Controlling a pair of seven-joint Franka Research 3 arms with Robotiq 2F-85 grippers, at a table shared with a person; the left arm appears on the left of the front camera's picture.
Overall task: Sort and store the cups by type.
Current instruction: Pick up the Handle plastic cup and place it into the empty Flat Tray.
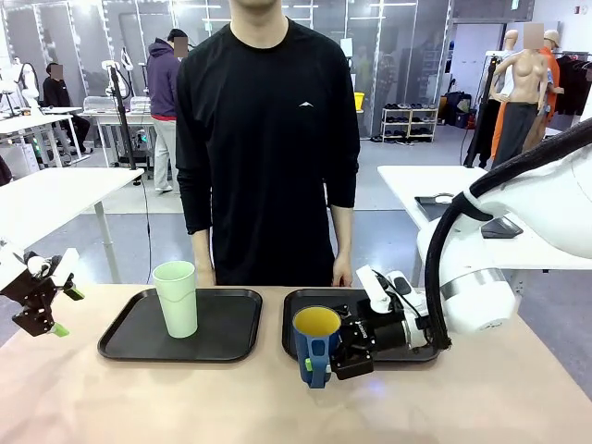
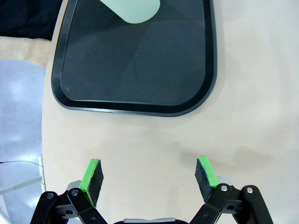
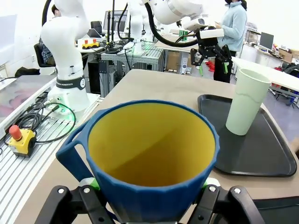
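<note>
While the mint-green tumbler (image 1: 176, 298) stands stored on the left tray (image 1: 125, 338), the right gripper (image 1: 344, 350) pinches the blue mug (image 1: 316, 342) at lower centre, unplaced; the left gripper (image 2: 149, 175) hangs spread.

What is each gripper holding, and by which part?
The right gripper holds the blue mug by its side wall, near the base. The left gripper holds nothing.

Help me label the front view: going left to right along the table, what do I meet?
Left end effector → left tray → mint-green tumbler standing on it → right tray → blue mug → right end effector, shut on the mug.
</note>
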